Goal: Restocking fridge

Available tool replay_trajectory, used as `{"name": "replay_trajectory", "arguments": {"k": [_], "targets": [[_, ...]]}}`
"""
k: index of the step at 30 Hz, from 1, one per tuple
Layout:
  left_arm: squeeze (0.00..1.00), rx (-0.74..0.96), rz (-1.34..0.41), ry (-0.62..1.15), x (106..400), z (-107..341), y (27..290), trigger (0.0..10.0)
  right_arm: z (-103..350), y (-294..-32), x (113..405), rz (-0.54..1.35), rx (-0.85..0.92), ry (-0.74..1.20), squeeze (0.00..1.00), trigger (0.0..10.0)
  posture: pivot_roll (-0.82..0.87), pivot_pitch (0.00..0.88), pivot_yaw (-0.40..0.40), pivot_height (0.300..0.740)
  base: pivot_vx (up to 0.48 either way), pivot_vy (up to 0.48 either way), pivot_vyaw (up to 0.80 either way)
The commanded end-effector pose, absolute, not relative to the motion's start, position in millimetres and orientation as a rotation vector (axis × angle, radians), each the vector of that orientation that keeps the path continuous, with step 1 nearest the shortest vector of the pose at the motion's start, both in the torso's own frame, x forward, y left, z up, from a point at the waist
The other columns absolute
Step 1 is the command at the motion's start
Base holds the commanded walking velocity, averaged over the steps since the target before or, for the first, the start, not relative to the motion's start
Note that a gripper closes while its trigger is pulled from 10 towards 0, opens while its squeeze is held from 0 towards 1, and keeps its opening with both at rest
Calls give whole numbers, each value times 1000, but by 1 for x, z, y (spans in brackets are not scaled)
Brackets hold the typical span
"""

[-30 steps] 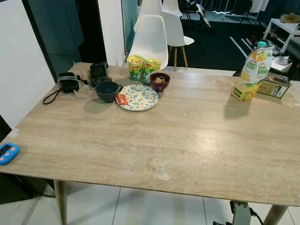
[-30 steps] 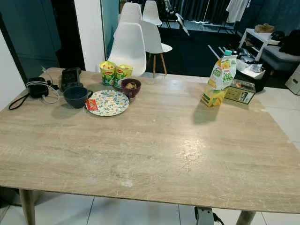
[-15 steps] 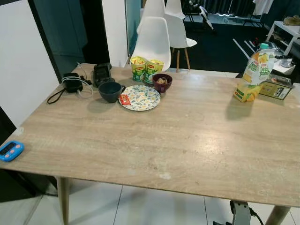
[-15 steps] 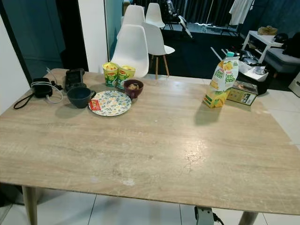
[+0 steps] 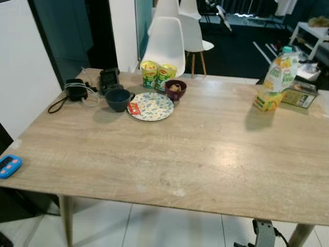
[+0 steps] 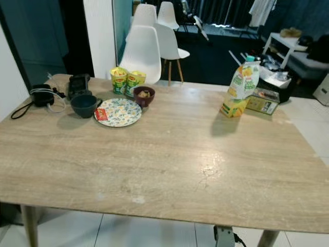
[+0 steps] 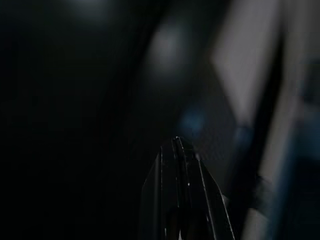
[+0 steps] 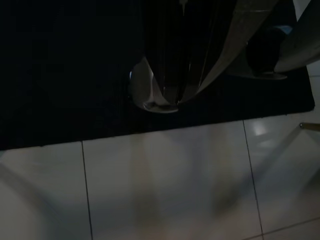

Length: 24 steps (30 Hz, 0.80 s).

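An orange juice carton (image 5: 277, 77) with a green cap stands upright at the far right of the wooden table (image 5: 205, 149), beside a small tin box (image 5: 300, 95). No fridge can be seen. My left gripper (image 7: 178, 144) is moving in the dark, its two black fingers pressed together. Over the tiled floor and a dark mat, my right gripper (image 8: 172, 97) hangs low with its fingers together and nothing in them.
At the far left of the table are a flowered plate (image 5: 154, 110) with a red sachet, a dark blue cup (image 5: 117, 99), a maroon bowl (image 5: 175, 89), two noodle cups (image 5: 157, 74) and black devices with a cable (image 5: 77, 90). A blue timer (image 5: 9, 165) lies at the near left edge. White chairs (image 5: 167, 41) stand behind.
The head view has shifted slightly, so the camera moved. Nothing on the table has changed place.
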<state>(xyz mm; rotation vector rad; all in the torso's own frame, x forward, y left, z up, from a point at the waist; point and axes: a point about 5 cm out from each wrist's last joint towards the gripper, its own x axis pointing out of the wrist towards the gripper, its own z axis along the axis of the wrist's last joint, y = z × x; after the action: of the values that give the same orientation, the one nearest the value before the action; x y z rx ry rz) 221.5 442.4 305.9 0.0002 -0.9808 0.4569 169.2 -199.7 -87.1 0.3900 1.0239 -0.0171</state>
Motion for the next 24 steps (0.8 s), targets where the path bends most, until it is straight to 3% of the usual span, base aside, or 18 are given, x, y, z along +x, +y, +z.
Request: {"name": "replay_trajectory", "arguments": {"k": [1,3,8,16,24], "targets": [[0,-16,366,-902,241,293,431,10000,-87,-201,168,-22,386,1027,0,10000,51,0,-57,740,0,0,0],[0,-12,191,-747,278,275,404,10000,-88,-200,168,-18,383,1029,0,10000,41,0,-52,740,0,0,0],[0,61,33,-566,312,257,370,10000,-89,-199,166,-18,384,1034,0,10000,35,0,-48,740,0,0,0],[0,204,-64,-371,335,242,345,10000,-92,-199,159,-11,382,1049,0,10000,22,0,-46,740,0,0,0],[0,435,-207,-238,355,234,311,10000,-100,-199,134,34,337,1120,0,10000,20,0,-86,740,0,0,0]]}}
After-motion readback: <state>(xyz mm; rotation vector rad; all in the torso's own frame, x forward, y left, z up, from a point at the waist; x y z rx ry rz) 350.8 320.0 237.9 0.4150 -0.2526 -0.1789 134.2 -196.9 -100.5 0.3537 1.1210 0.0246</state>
